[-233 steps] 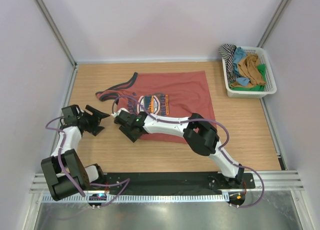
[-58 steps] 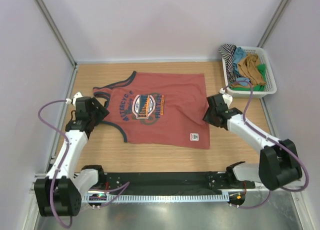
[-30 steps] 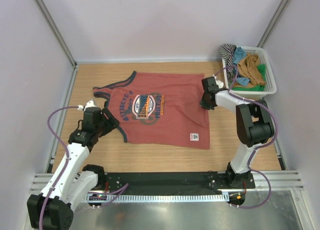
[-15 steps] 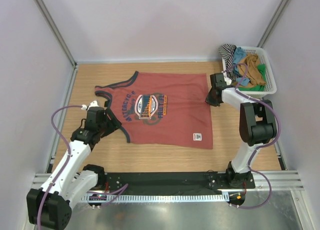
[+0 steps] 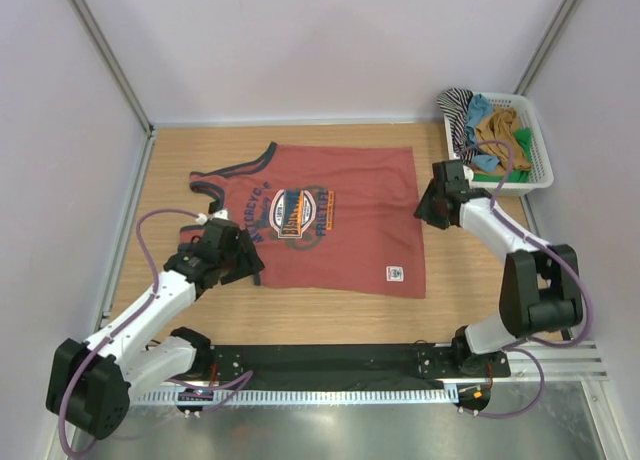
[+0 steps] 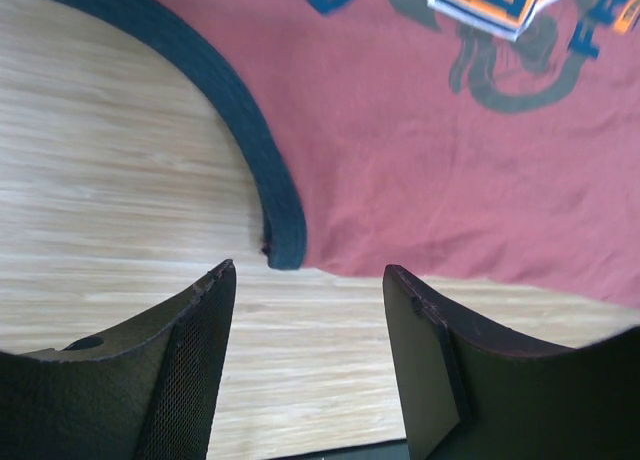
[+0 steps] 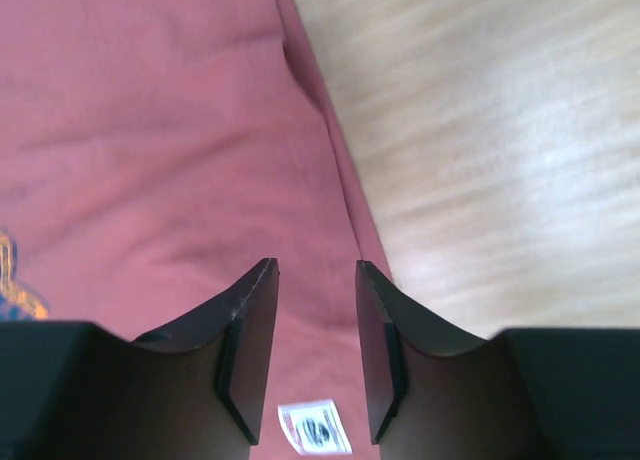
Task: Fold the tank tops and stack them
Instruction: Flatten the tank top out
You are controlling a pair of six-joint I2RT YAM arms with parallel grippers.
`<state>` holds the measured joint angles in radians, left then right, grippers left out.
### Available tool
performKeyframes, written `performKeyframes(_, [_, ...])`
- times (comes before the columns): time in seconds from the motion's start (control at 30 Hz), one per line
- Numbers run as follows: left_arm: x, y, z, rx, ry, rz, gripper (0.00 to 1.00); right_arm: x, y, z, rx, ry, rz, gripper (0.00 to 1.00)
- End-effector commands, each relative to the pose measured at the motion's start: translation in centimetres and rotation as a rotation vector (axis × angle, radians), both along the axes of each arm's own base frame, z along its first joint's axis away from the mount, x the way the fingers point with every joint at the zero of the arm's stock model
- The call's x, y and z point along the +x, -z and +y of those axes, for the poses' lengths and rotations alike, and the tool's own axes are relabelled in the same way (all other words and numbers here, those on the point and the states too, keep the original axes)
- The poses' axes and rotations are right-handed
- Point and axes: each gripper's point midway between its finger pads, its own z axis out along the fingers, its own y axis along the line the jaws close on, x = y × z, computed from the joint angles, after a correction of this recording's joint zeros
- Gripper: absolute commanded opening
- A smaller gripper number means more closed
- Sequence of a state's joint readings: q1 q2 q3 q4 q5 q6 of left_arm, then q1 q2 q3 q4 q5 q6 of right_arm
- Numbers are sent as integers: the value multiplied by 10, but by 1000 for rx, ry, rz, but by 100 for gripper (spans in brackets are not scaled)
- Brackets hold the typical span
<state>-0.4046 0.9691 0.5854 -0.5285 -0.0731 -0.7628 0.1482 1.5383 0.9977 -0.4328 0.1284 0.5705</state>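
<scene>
Lying flat on the tabletop [image 5: 480, 280], the rust-red tank top [image 5: 340, 220] has its straps to the left and its hem to the right, print side up. The left fingers [image 6: 195, 340] stand spread apart with nothing between them, at the shirt's near-left corner, where the navy trim [image 6: 250, 150] of the armhole ends just beyond the gap. The right fingers [image 7: 250, 330] are parted too, empty, above the red cloth just inside the hem's right edge. At the far right, a white basket [image 5: 500, 187] holds the other tank tops: ochre-brown [image 5: 503, 135], striped [image 5: 458, 110], blue [image 5: 478, 108] and green [image 5: 510, 176].
</scene>
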Motion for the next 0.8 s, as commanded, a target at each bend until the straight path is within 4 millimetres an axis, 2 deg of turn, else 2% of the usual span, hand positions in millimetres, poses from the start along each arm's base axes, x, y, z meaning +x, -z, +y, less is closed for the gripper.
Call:
performKeyframes(0.0, [-9,8,-15,-22,36,40,62,-43,0,13,58,-79,54,42])
performKeyframes(0.07, [-13,13,-16,-21,48,59,61,-70,8,21,77,-105,95,41])
performKeyframes(0.1, [-14,15,-15,-17,46,60,60,-76,-2,24,85,-116,60,42])
performKeyframes(0.17, [-17,18,-13,-14,42,65,59,-100,6,36,96,-137,88,44])
performKeyframes(0.23, [-17,18,-15,-24,44,62,59,-113,5,36,82,-131,81,45])
performKeyframes(0.27, [-17,18,-15,-26,44,63,59,-123,11,39,76,-128,103,46])
performKeyframes(0.37, [-16,18,-16,-32,43,60,59,-142,23,31,23,-101,153,46])
performKeyframes(0.77, [-10,19,-20,-32,65,51,59,-177,50,20,54,51,161,47])
